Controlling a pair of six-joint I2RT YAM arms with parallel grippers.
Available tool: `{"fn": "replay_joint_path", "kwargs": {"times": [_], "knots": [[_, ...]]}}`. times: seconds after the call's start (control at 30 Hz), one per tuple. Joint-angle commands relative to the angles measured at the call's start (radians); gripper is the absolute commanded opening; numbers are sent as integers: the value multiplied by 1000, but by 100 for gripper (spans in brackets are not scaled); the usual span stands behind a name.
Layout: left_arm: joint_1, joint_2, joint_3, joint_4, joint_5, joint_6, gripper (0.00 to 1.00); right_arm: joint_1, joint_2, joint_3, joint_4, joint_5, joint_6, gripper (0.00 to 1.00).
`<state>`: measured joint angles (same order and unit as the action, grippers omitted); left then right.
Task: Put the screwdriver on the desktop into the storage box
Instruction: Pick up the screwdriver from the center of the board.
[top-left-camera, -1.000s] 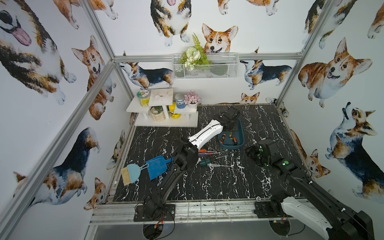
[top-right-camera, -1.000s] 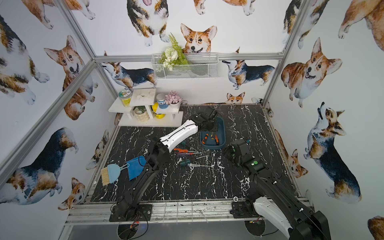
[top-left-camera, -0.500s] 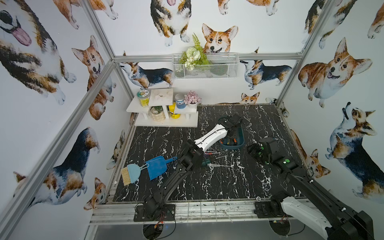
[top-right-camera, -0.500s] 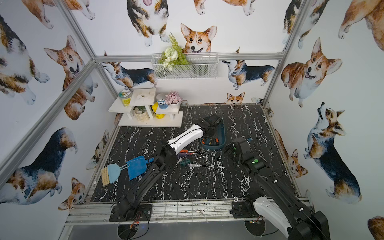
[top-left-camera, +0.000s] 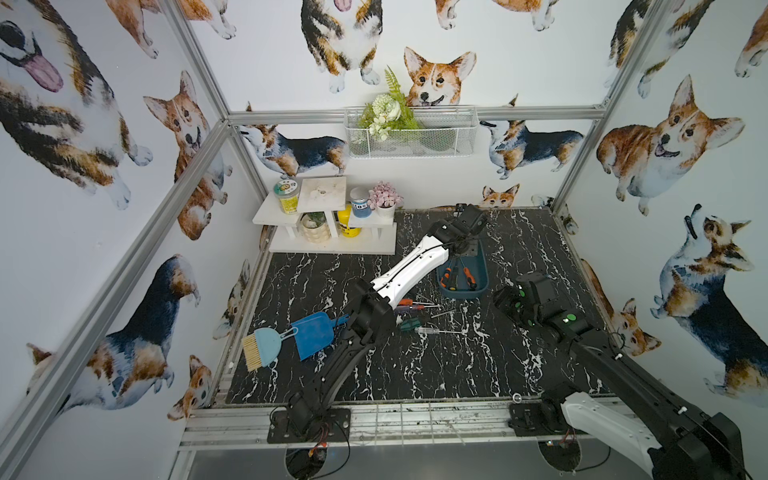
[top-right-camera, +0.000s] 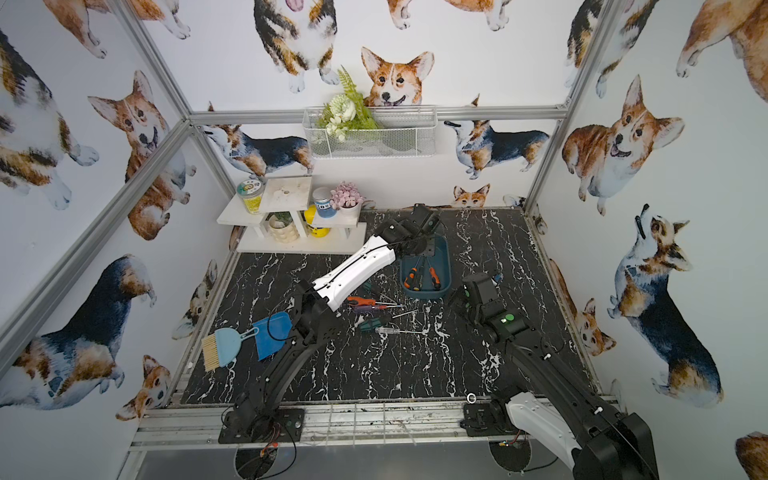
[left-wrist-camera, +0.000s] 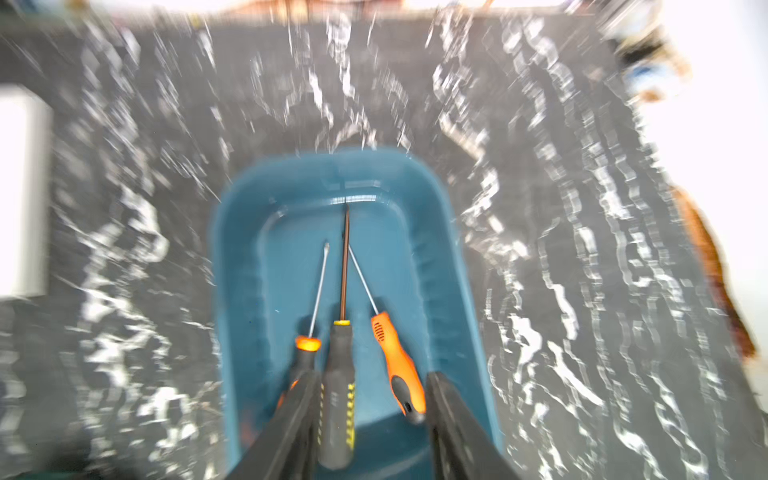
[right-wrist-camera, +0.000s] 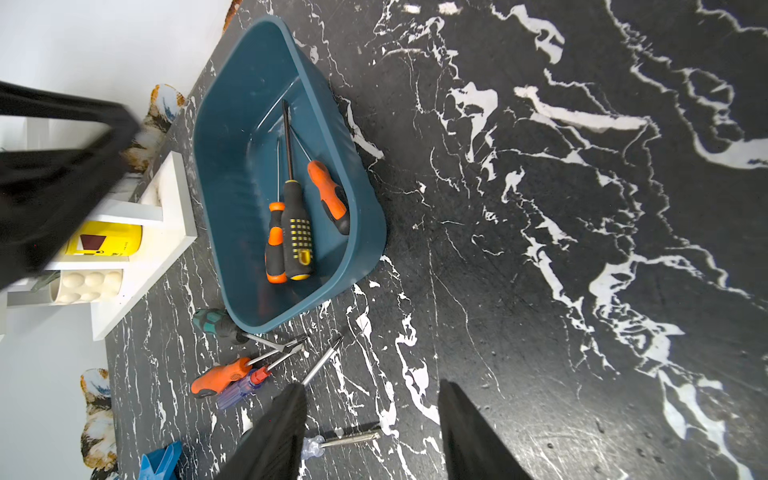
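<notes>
Risk: left tool (left-wrist-camera: 372, 376), jaws parted and empty above the storage box (left-wrist-camera: 440, 266), may drag the black-yellow screwdriver (left-wrist-camera: 338, 395) lying just beside it out on retreat; right tool (right-wrist-camera: 370, 386) also parted, empty.

Glossy plastic storage box (right-wrist-camera: 232, 187); polished marble-look desktop (right-wrist-camera: 540, 291)

Corgi-print walls (top-left-camera: 540, 62) (white ground), aluminium frame (top-left-camera: 291, 117), white tiered shelf (top-left-camera: 322, 193)

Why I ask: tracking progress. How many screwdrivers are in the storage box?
3, lying side by side in the storage box: a black-and-yellow screwdriver in the middle, an orange-and-black screwdriver against it, an orange screwdriver on its other side. None appears hidden.
</notes>
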<state>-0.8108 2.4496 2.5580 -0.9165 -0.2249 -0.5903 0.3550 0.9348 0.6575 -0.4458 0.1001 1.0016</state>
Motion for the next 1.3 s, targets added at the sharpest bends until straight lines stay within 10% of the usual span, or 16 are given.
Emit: {"fn": "replay_joint_path", "kwargs": {"times": [0.0,0.13,0.33,0.9,1.27], "knots": [[-8,-170,-212,138,-10,124,47,0,19,11,36,-18,-39,57],[20,-511,-772,493,114,196,50,1,57,21,59,-51,-68,57],[55,-737,-1175,559,276,305,51,-4,88,10,89,-95,-80,56],[202,-825,-1498,580,565,365,64,176,309,54,106,-260,-99,50],[342,-1009,-1729,792,549,102,60,354,638,294,56,-249,-133,53]]}}
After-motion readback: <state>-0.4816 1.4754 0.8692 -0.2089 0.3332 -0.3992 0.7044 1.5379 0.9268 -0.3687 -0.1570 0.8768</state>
